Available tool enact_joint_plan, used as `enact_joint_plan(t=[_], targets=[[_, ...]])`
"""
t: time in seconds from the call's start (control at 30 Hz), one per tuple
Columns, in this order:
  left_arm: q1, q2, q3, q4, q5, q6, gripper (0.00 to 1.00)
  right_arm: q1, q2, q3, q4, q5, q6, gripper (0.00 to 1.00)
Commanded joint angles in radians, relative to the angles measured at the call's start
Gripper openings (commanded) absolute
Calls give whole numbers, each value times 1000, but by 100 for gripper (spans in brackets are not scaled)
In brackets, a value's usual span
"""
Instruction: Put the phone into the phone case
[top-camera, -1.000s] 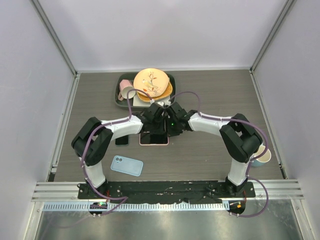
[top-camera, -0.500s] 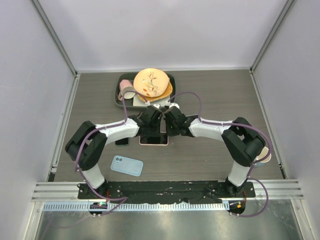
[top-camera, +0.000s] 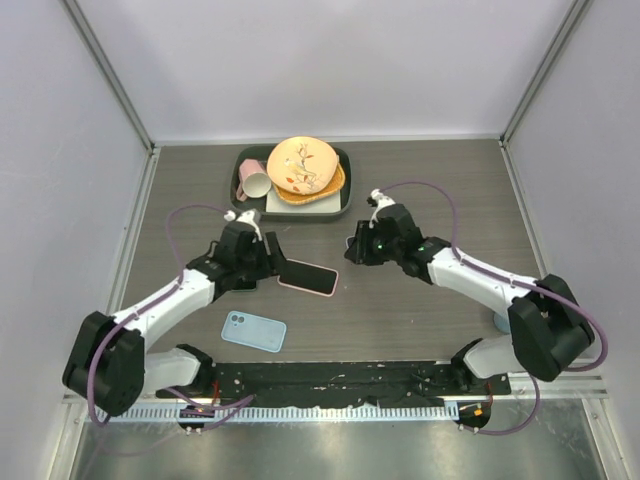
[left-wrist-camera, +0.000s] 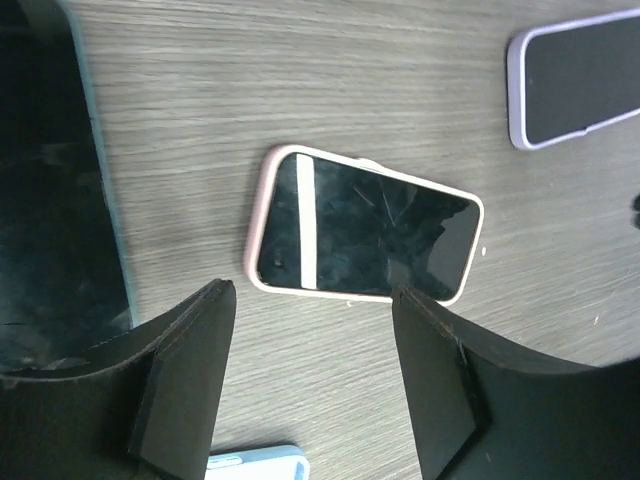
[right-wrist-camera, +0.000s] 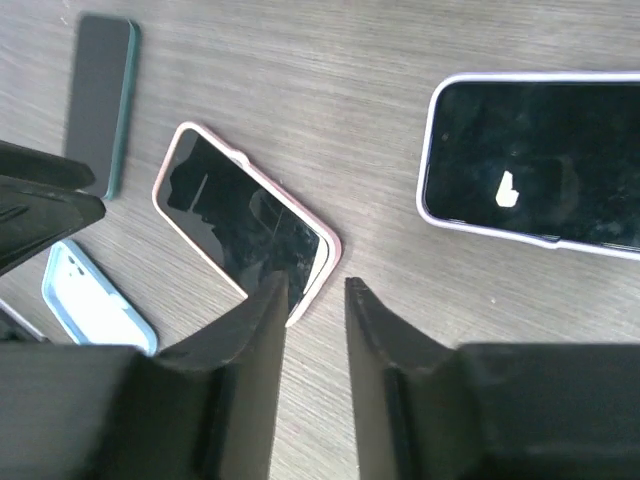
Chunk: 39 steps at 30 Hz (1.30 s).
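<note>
The phone (top-camera: 308, 277) lies face up in the pink phone case (left-wrist-camera: 262, 190) on the table between the two arms, slightly skewed. In the right wrist view the phone (right-wrist-camera: 240, 212) shows a pale strip between screen and pink rim at its near end. My left gripper (top-camera: 266, 262) hovers just left of it, and in its own view (left-wrist-camera: 315, 300) the jaws stand wide open and empty. My right gripper (top-camera: 356, 246) is off to the phone's right. In its own view (right-wrist-camera: 317, 285) the fingers are only a narrow gap apart, with nothing between them.
A light blue empty case (top-camera: 254, 331) lies near the left arm. A dark green phone (right-wrist-camera: 100, 100) and a lavender-cased phone (right-wrist-camera: 535, 160) rest on the table. A dark tray (top-camera: 245, 200) with plates and a pink cup stands at the back.
Both grippers have drawn back from the phone, the left going left, the right going right. The left jaws have opened wide. The cased phone now lies turned slightly on the table.
</note>
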Motion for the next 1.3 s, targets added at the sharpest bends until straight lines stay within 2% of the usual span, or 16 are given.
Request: enact_joint_plan(t=[0.0, 0.03, 0.07, 0.2, 0.3, 0.5, 0.67, 0.97, 1.27], targets=[[122, -34, -68, 108, 200, -16, 69, -89, -81, -49, 111, -160, 40, 41], [133, -13, -72, 113, 219, -10, 69, -104, -93, -66, 140, -205, 41, 43], [154, -1, -77, 113, 225, -10, 69, -115, -102, -71, 149, -213, 44, 51], [190, 96, -88, 165, 318, -22, 65, -147, -157, -101, 172, -248, 50, 56], [198, 162, -101, 238, 348, -44, 60, -150, -176, -111, 174, -253, 53, 56], [196, 263, -92, 275, 332, -25, 54, -161, -187, -132, 177, -251, 60, 56], [182, 325, -69, 304, 388, -16, 50, -169, -168, -129, 178, -260, 60, 56], [41, 443, -14, 378, 397, -74, 46, -173, -138, -126, 186, -268, 63, 56], [-158, 657, 170, 488, 418, -188, 45, -182, -159, -132, 171, -262, 64, 56]])
